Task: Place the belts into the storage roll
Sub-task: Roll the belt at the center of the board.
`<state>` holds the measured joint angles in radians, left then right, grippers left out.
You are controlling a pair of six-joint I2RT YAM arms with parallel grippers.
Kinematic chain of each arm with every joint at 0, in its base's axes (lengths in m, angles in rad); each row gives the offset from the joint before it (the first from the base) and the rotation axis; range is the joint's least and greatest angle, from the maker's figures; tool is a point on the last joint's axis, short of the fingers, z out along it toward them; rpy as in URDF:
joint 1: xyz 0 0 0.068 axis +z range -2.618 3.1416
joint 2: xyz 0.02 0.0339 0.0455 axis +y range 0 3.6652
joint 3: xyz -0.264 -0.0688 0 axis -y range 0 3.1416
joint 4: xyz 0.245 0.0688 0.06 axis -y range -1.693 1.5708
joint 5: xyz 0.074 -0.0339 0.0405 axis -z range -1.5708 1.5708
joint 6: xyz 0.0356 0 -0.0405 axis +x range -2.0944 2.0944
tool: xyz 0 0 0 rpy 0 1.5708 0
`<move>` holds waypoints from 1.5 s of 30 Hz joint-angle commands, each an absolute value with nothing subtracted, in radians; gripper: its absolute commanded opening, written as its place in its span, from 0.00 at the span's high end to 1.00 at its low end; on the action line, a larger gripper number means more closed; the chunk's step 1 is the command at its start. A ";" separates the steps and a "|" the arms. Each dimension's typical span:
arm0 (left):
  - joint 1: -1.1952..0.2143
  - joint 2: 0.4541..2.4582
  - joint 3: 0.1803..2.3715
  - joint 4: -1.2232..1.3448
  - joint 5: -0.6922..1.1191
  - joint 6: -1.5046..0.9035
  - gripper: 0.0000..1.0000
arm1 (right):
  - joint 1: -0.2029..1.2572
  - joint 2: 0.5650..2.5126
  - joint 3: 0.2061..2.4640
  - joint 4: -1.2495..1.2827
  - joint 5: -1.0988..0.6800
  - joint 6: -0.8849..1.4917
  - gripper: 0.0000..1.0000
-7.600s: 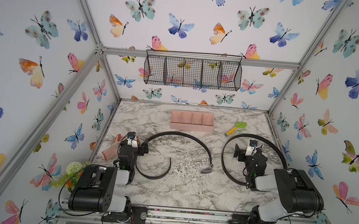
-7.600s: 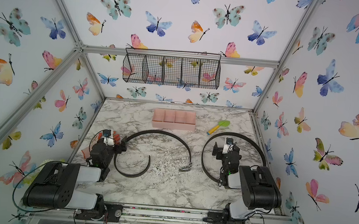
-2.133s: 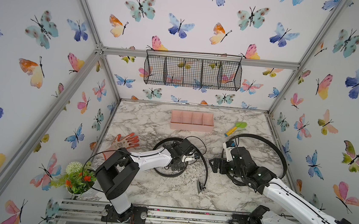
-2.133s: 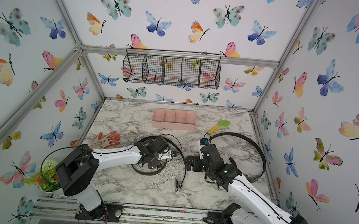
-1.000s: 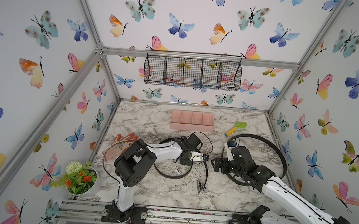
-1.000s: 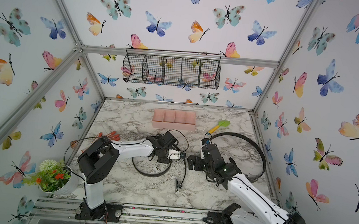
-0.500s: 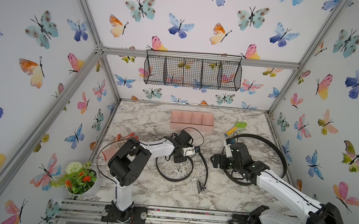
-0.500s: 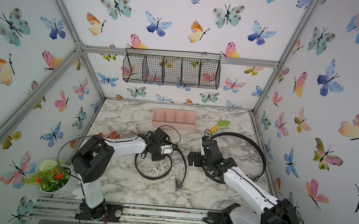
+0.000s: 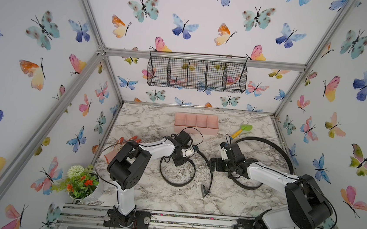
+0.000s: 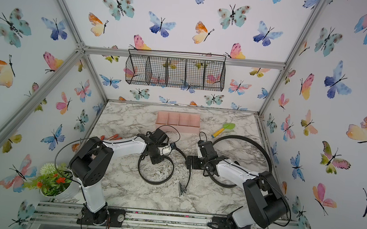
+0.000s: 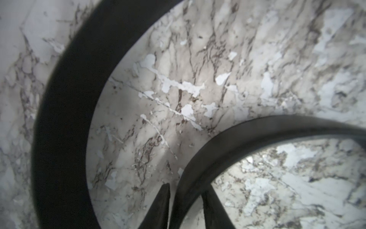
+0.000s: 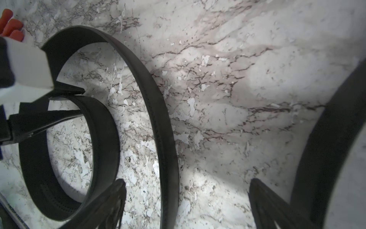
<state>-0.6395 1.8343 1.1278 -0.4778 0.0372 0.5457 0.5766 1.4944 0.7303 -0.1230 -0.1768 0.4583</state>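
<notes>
Both top views show one black belt curled into a small coil at the table's middle, its outer arc running to a silver buckle. My left gripper points down over the coil, and its jaws straddle the inner strap with a thin gap showing beside one finger. The right gripper stands wide open astride the outer arc without touching it. A second belt lies in a wide loop at the right. The pink storage roll sits at the back.
A green and yellow toy spade lies right of the storage roll. An orange glove lies at the left edge under my left arm. A potted plant stands at the near left corner. A black wire basket hangs on the back wall.
My left gripper pinched the inner strap, drew it rightward and toward the front, then loosened its jaws. The coil has tightened. The right gripper stayed wide open.
</notes>
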 commanded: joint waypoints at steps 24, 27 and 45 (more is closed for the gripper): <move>-0.785 1.908 1.261 -0.474 -0.021 0.713 0.27 | 0.574 1.531 0.712 -0.075 -0.221 0.457 0.01; -0.788 1.914 1.271 -0.475 0.003 0.732 0.17 | 0.574 1.525 0.709 -0.074 -0.221 0.460 0.01; -0.757 1.939 1.263 -0.534 0.062 0.713 0.88 | 0.574 1.523 0.717 -0.085 -0.198 0.448 0.00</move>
<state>-0.7815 1.9656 1.3083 -0.5068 0.0467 0.7471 0.5766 1.5330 0.7113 -0.0811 -0.2089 0.4583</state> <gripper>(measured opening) 0.145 0.998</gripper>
